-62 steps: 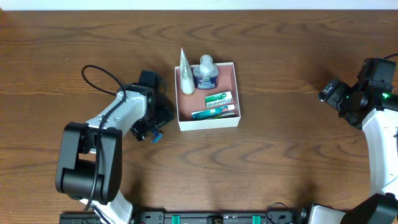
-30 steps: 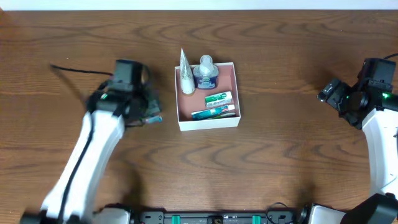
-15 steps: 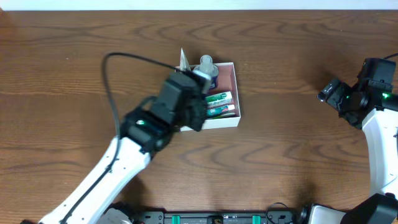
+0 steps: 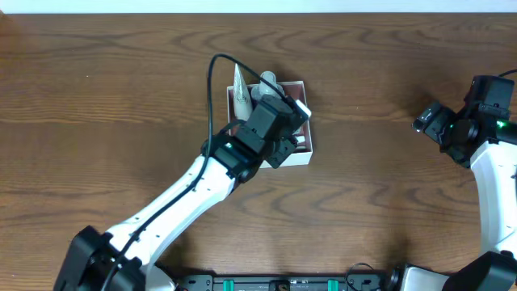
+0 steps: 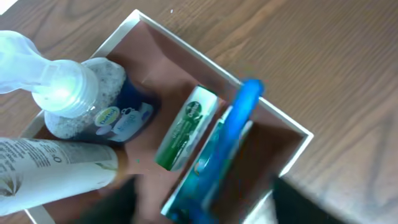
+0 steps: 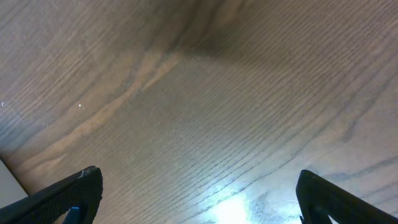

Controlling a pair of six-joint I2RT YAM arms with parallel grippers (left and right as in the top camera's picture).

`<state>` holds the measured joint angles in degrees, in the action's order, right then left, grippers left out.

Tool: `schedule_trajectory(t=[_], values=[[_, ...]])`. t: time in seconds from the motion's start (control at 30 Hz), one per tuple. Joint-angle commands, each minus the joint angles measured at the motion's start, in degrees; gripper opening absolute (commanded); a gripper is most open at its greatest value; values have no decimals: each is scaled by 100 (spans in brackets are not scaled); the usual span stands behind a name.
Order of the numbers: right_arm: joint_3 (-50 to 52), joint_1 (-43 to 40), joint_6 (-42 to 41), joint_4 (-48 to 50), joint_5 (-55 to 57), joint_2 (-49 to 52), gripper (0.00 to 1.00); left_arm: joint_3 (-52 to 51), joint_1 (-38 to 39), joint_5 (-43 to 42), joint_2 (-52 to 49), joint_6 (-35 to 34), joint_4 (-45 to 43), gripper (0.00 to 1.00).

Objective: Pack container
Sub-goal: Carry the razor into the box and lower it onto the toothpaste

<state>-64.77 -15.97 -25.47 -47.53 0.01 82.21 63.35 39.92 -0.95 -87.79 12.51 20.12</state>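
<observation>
Left arm (image 4: 161,214): reaches from the near left corner slantwise to mid-worktop.
Left hand (image 5: 205,204): over the container, blocking most of it from overhead; fingers (image 5: 109,202) are dark blurs, wide apart, gripping nothing.
Container (image 5: 180,65): at mid-worktop, a little to the far side, upright, with white walls and a brown floor.
White tube (image 5: 50,168): in the container's left part, beside the bottle.
Bottle (image 5: 99,106): clear cap, blue label, in a corner of the container.
Green-and-white tube (image 5: 186,127): flat on the floor, between the bottle and the blue item.
Long blue item (image 5: 239,124): blurred, lying over a teal pack, its upper end by the container wall. Cannot tell if it touches.
Worktop (image 4: 388,202): dark wood grain.
Right hand (image 6: 199,186): at the far right, well apart from the container; fingers spread wide over bare wood, holding nothing.
</observation>
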Motion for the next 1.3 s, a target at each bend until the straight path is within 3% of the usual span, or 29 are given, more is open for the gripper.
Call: schedule_trajectory(t=[0.0,0.13,0.33,0.53,0.7,0.83,0.93,1.27], values=[[-70,-26,-63,-7,63,-46,99,37,2,608,7,208,-94,90],[-70,-26,-63,-7,63,-46,99,37,0,1115,7,232,-48,93],[-70,-26,-63,-7,63,-46,99,35,-140,1134,2,164,481,90],[-70,-26,-63,-7,63,-46,99,35,-251,1130,2,-761,817,68],[-70,-26,-63,-7,63,-46,99,35,-254,1132,2,-1810,935,25],[-70,-26,-63,-7,63,-46,99,-57,-251,1130,2,-2778,1058,6],[-70,-26,-63,-7,63,-46,99,-240,-251,1123,2,-3392,1062,6],[-70,-26,-63,-7,63,-46,99,-380,-258,1110,2,-3480,1268,6]])
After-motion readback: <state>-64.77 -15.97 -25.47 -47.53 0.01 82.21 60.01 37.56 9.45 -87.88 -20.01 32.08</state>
